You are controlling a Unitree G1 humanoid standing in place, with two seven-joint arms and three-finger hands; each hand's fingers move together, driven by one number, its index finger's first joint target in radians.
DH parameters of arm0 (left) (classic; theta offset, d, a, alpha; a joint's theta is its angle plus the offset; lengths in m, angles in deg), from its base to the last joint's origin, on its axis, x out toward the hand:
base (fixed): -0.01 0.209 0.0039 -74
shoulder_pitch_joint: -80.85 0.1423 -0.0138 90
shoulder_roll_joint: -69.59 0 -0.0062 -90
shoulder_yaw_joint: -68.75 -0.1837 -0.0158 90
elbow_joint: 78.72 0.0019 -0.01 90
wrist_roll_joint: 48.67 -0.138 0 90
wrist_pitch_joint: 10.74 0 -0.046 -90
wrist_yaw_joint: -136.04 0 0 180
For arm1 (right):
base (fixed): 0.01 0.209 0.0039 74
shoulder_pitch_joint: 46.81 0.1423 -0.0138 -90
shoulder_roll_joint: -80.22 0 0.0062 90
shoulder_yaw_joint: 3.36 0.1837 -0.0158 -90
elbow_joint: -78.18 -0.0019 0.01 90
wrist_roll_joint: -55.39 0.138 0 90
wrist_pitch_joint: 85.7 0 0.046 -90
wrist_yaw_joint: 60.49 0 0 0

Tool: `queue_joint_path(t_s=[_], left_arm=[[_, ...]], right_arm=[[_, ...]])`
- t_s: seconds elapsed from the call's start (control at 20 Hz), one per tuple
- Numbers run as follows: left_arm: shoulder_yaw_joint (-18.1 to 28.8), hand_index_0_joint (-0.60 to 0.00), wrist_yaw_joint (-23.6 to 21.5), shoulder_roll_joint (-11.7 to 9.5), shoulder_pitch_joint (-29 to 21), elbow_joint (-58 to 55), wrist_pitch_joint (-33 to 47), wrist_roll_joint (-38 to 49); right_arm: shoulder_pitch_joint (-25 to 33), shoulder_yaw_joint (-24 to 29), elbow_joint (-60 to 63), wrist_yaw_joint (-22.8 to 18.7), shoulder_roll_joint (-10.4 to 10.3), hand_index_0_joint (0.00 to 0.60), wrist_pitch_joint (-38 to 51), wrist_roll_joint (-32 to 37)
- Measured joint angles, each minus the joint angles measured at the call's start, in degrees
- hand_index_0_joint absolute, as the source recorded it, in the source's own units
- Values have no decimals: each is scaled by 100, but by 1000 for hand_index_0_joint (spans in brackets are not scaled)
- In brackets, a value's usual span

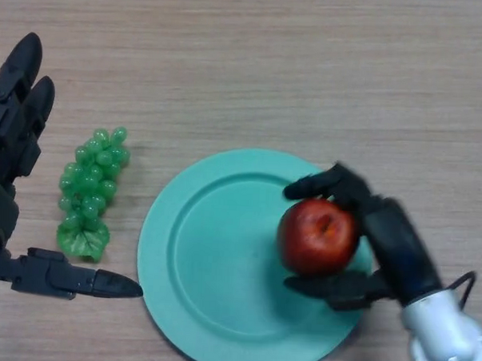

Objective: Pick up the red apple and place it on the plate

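Observation:
A red apple [317,235] is over the right part of a teal plate [213,259]. My right hand [387,235] comes in from the lower right and is shut on the apple, fingers curled over its top and thumb under its near side. I cannot tell whether the apple rests on the plate or is held just above it. My left hand [16,115] is open at the left edge, its fingers pointing away and its thumb [77,279] stretched toward the plate's left rim.
A bunch of green grapes [90,191] lies on the wooden table left of the plate, between the plate and my left hand.

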Motion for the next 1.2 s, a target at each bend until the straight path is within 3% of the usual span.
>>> queue_joint_path(t_s=[0.15, 0.25, 0.4, 0.7, 0.95, 1.1, 1.2], left_arm=[[175, 0, 40, 62, 92, 0, 14, 16], [192, 0, 40, 62, 108, 0, 33, 16], [192, 0, 41, 62, 119, -1, 39, 16], [180, 0, 41, 61, 45, -154, 38, -23], [164, 0, 45, 45, -40, -237, 34, -23], [105, 0, 45, 18, -117, -210, 32, -43], [78, 0, 45, -36, -216, -209, 22, -40]], right_arm=[[90, -330, 368, -220, 3, 600, 27, -290], [153, -446, 378, -226, 9, 400, 17, -300], [243, -470, 456, -323, 9, 1, 17, -532], [329, -609, -535, -213, 20, 0, -293, 6], [126, 71, -1982, 795, 17, 0, -1083, 945], [-30, 724, -2456, 1262, 18, 0, -1309, 1069], [-240, 885, -2663, 1459, 29, 0, -1362, 1161]])
